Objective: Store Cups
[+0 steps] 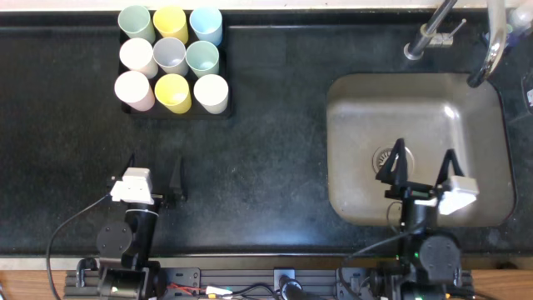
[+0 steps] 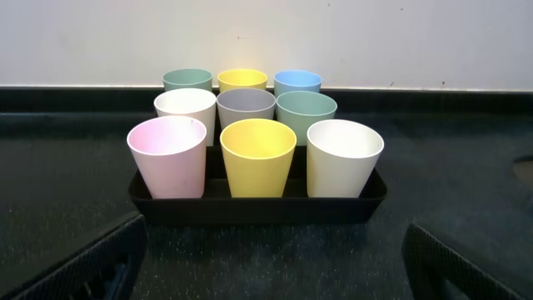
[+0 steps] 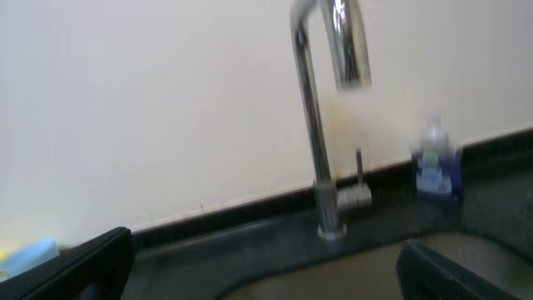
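A black tray point(image 1: 225, 107) at the back left of the dark worktop holds several upright pastel cups in three rows. The nearest row is a pink cup point(image 1: 134, 90) point(image 2: 167, 155), a yellow cup point(image 1: 172, 92) point(image 2: 257, 156) and a cream cup point(image 1: 211, 92) point(image 2: 344, 157). The tray's front wall point(image 2: 258, 207) faces my left gripper point(image 1: 155, 169) point(image 2: 266, 258), which stands open and empty a short way in front of it. My right gripper point(image 1: 424, 162) point(image 3: 265, 267) is open and empty over the steel sink point(image 1: 350, 200).
A chrome faucet point(image 1: 435, 27) point(image 3: 321, 117) rises behind the sink, with a small blue bottle point(image 3: 435, 171) beside it on the counter. A white wall backs the worktop. Bare dark counter point(image 1: 266, 158) lies between tray and sink.
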